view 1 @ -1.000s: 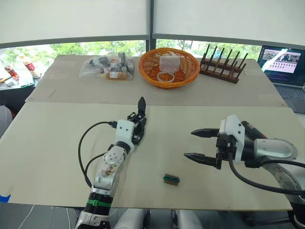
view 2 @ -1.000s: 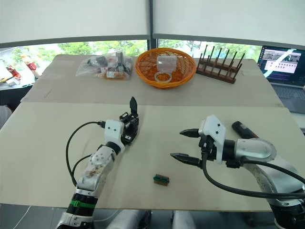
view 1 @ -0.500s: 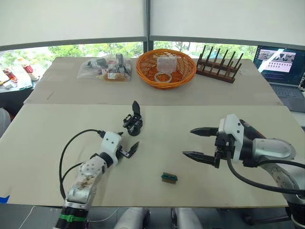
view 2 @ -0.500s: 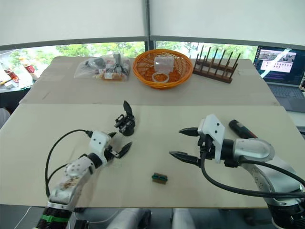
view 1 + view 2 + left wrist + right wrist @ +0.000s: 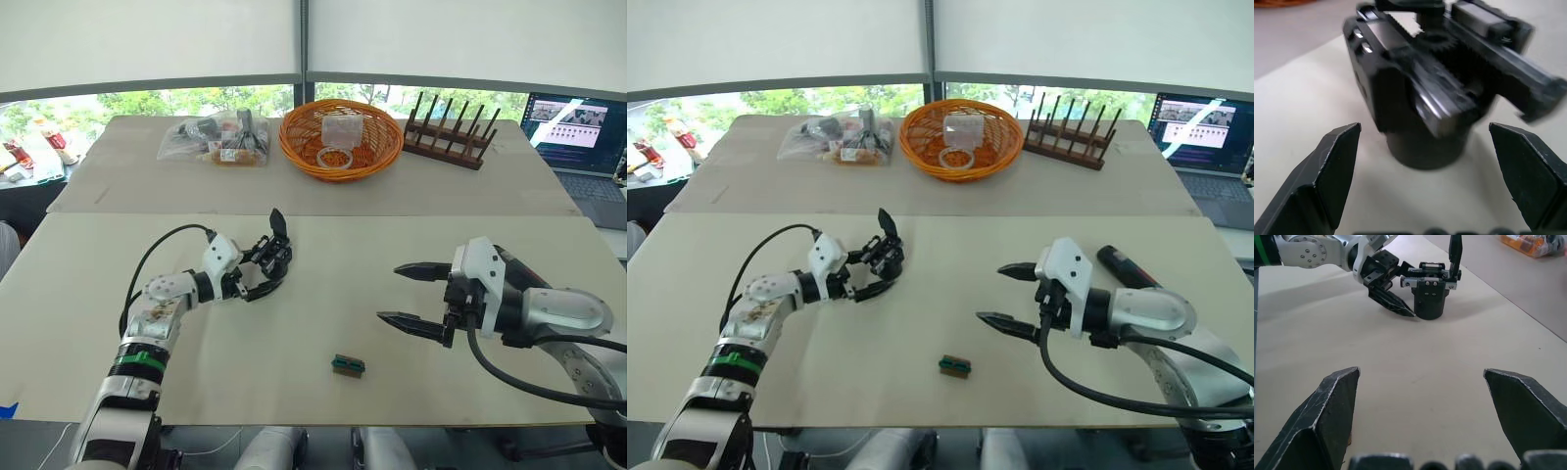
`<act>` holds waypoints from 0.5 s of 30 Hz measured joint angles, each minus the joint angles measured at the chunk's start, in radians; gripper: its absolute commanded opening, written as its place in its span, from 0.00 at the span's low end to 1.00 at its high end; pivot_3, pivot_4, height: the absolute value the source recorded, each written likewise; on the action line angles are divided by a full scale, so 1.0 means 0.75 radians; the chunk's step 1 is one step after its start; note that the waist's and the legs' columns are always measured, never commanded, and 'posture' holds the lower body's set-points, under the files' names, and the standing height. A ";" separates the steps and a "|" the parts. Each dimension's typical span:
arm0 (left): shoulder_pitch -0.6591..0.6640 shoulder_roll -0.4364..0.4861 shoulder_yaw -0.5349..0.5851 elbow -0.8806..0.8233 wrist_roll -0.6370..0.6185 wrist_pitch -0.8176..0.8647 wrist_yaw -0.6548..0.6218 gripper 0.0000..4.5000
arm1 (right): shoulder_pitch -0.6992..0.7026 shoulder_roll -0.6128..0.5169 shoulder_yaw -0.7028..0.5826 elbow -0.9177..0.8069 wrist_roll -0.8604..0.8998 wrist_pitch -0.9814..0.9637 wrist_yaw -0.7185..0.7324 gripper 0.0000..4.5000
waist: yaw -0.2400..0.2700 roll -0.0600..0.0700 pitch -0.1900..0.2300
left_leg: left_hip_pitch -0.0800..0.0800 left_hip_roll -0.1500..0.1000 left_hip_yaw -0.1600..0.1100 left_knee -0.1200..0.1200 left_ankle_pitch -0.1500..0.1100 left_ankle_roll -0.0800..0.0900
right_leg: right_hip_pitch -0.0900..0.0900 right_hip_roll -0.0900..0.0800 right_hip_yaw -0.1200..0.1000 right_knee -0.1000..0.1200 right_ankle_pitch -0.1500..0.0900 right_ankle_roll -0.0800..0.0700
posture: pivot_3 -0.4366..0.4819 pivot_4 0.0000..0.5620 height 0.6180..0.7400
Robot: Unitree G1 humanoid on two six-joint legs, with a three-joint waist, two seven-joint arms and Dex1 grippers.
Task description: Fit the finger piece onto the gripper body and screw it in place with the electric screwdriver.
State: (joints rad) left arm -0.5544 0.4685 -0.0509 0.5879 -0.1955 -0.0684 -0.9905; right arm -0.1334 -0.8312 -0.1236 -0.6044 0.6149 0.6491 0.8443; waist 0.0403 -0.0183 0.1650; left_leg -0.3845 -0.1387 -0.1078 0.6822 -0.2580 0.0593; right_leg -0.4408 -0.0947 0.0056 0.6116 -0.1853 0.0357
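Both arms out over the table, both pincers spread wide.

Left arm bent at the elbow and reaching inward, left gripper [image 5: 263, 272] turned sideways with its fingers [image 5: 1334, 161] parted on either side of the gripper body [image 5: 1420, 93], gaps visible on both sides in the wrist view, nothing clamped. Right arm coming in from the right edge, forearm roughly level, right gripper [image 5: 411, 296] pointing toward the left one, black fingers [image 5: 1332, 406] splayed far apart, holding nothing.
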 measured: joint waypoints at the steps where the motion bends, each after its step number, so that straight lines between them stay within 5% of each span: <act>1: -0.011 -0.009 0.000 0.026 0.002 -0.017 -0.001 0.99 | 0.004 0.000 -0.008 -0.008 0.000 0.002 -0.005 1.00 | -0.002 0.000 0.000 | 0.000 0.000 0.000 0.000 0.000 0.000 | 0.000 -0.001 0.000 0.000 0.000 0.000 | 0.48 0.27 1.00; 7: -0.040 -0.043 0.005 0.092 0.000 -0.050 -0.035 0.52 | 0.038 0.001 -0.015 -0.030 0.003 0.003 -0.031 1.00 | -0.008 0.000 0.000 | 0.000 0.000 0.000 0.000 0.000 0.001 | 0.000 0.000 0.003 0.001 0.000 0.000 | 0.48 0.27 1.00; 11: 0.143 -0.039 0.066 -0.155 -0.026 0.023 0.059 0.53 | 0.070 0.003 -0.023 -0.050 0.011 0.003 -0.056 1.00 | -0.031 0.000 0.000 | 0.001 0.002 0.000 0.000 -0.001 0.002 | 0.000 0.000 0.009 0.001 0.000 0.000 | 0.48 0.27 1.00; 15: 0.364 -0.118 0.153 -0.531 -0.021 0.253 0.390 0.53 | 0.059 0.034 -0.003 -0.047 -0.003 0.000 -0.078 1.00 | -0.038 0.000 0.000 | 0.001 0.002 0.000 0.000 0.000 0.002 | 0.000 0.001 0.010 0.001 0.000 0.000 | 0.48 0.27 1.00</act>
State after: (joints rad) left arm -0.2817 0.3804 0.0641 0.1899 -0.2110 0.1212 -0.6977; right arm -0.0894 -0.8060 -0.1261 -0.6399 0.6125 0.6491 0.7861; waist 0.0120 -0.0184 0.1650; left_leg -0.3841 -0.1374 -0.1078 0.6819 -0.2581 0.0606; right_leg -0.4411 -0.0938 0.0127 0.6123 -0.1853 0.0357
